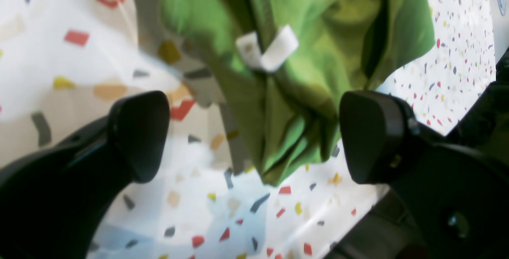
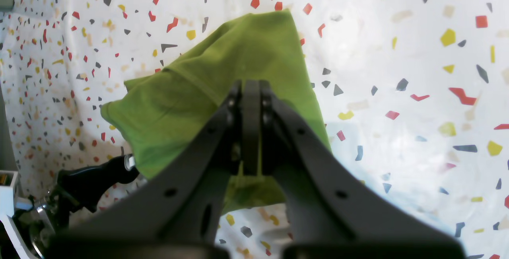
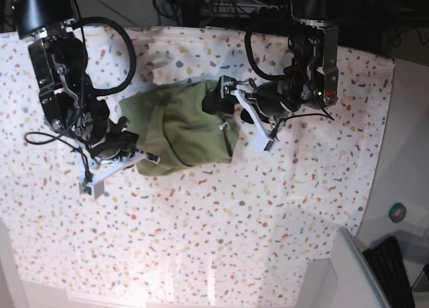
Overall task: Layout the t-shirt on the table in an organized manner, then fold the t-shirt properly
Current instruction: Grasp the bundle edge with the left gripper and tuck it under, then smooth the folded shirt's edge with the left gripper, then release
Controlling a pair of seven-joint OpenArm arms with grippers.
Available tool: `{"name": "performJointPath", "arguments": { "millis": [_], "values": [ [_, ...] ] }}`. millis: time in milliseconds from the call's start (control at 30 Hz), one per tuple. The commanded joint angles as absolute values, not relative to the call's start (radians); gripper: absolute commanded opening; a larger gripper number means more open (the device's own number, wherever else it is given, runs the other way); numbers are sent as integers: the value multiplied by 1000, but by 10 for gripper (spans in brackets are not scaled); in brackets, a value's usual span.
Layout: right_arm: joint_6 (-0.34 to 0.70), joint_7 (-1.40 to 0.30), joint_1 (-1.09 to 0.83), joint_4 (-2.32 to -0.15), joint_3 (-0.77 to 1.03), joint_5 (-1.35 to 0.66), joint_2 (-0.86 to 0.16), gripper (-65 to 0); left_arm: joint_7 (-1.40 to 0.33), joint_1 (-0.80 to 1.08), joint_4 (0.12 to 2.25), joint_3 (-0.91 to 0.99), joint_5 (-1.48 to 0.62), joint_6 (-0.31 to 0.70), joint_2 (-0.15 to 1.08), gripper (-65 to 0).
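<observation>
Two arms worked over the table (image 3: 221, 227), its white cloth flecked with red, orange, grey and yellow. On the left of the base view stood the right arm, and its right gripper (image 3: 131, 149) was at the near-left edge of the t-shirt (image 3: 181, 130). In the right wrist view the black fingers (image 2: 251, 123) were pressed flat together, clamped on a fold of the olive-green cloth that showed just below the tips and spread away beyond them onto the speckled surface.

At the middle of the base view the shirt lay folded into a fairly flat, compact shape on the table, with a few creases, with a small white label (image 1: 267, 50) showing among the folds in the left wrist view.

Further right, the left gripper (image 3: 221, 100) sat at the shirt's far-right edge. In the left wrist view its two dark pads (image 1: 139, 133) stood wide apart, and a hanging corner of green fabric dropped into the gap between them. That corner lay close to the right-hand pad; whether it touched could not be told.
</observation>
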State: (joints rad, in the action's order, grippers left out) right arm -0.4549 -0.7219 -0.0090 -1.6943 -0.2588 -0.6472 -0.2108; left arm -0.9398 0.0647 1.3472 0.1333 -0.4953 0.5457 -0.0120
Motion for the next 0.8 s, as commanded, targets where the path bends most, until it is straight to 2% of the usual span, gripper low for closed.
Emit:
{"name": "performJointPath", "arguments": {
  "millis": [0,167,233,333,533,633,767],
  "values": [
    [-449,-702,8,-1712,-252,-644,-225,-650,-921,53,1345,116,-510,522,-15,0],
    [-449,-700,7,-1715,-252,-644,-246,-650,-914,51,1302,91,-510,453,-15,0],
    [-449,-700,-7,-1718,-237,-644,-246,-650,-914,50,1299,91,-510,441,-15,-114],
    [-449,-700,-30,-1718,-196,-644,-246,-650,-914,36,1299,84,-510,440,-15,-324],
    [-447,-699,-65,-1719,-151,-644,-246,-650,-920,12,1277,82,-509,435,-13,-643],
    [-429,-699,-90,-1719,-107,-644,-246,-650,-924,-8,1277,79,-499,433,-1,-650],
    [-285,-699,-127,-1719,-10,-644,-240,-650,-992,-67,1279,-19,-386,433,77,-650]
  ]
}}
